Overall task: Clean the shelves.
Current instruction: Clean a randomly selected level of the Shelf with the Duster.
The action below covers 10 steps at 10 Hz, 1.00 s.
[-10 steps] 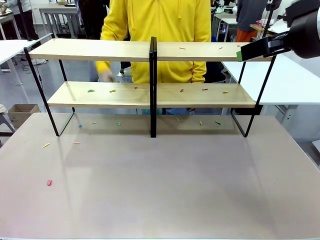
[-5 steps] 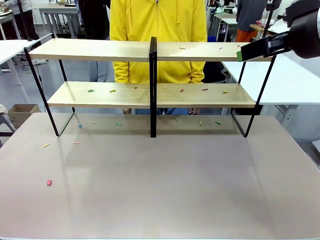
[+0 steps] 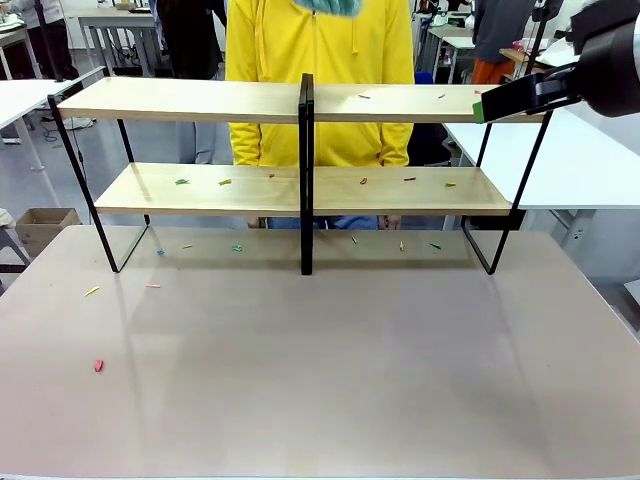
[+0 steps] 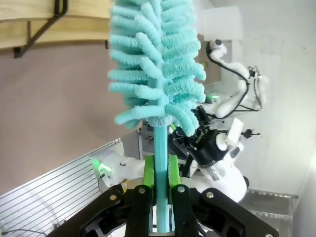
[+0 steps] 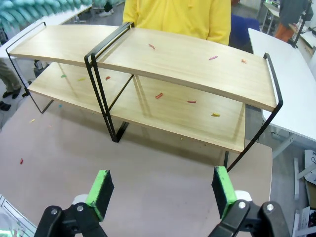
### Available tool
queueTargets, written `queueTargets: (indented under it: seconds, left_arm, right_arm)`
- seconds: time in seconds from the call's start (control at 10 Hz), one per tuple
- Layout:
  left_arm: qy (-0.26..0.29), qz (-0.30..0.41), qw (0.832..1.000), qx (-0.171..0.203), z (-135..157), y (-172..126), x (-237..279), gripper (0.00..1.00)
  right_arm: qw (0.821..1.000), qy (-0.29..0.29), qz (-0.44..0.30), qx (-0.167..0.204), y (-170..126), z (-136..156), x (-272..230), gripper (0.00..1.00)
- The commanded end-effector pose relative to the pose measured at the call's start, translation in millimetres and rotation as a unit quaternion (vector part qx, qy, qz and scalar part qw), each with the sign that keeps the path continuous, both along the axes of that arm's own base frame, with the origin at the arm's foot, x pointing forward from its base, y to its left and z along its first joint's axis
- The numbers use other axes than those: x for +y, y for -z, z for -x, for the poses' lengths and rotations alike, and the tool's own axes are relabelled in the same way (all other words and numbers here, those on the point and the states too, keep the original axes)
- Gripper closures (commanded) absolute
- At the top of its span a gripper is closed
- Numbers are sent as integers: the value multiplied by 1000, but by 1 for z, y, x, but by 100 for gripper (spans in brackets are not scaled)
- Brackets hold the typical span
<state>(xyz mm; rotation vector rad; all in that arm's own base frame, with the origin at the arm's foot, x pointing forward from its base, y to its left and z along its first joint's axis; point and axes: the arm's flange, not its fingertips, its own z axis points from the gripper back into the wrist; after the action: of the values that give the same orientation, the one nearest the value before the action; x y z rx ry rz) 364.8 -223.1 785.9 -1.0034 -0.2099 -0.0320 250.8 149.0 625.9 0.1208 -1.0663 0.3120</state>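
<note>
The shelves [image 3: 200, 100] stand across the far half of the table, two light wooden boards in a black frame. Small coloured scraps [image 3: 363, 181] lie on both boards. In the left wrist view my left gripper [image 4: 160, 173] is shut on the thin handle of a fluffy teal duster [image 4: 153, 64], with a shelf board [image 4: 29, 29] above it. The duster's tip [image 3: 330, 5] shows at the top of the front view, above the shelves. My right gripper [image 3: 480, 108] hovers at the upper board's right end. Its jaws [image 5: 162, 192] stand open and empty, looking down on the shelves [image 5: 197, 64].
A person in a yellow hoodie [image 3: 320, 60] stands close behind the shelves. More scraps lie on the table, among them a red one [image 3: 98, 365] and a yellow one [image 3: 91, 291]. White tables [image 3: 590, 160] flank the scene. A cardboard box [image 3: 45, 225] sits on the floor at left.
The person's hand has left the lower board's left side and the person has shifted right. The teal duster's tip has come into the top of the front view. My right arm has not moved.
</note>
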Motion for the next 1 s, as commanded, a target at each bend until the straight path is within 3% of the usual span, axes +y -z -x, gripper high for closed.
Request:
queueTargets:
  seconds: [0.0, 0.3, 0.7, 0.9]
  left_arm:
    - [-1, -13, 1000, 9, -7, 6, -9, 88]
    - [-34, -83, 996, -22, -55, 6, -73, 88]
    - [-94, -187, 977, -44, -83, 34, -121, 88]
    - [-101, -222, 966, -87, -87, 51, -138, 88]
  right_arm:
    - [1000, -1, 1, -1, -1, -1, -1, 0]
    - [1000, -1, 1, -1, -1, -1, -1, 0]
    - [1000, -1, 1, -1, -1, -1, -1, 0]
    - [1000, -1, 1, -1, -1, -1, -1, 0]
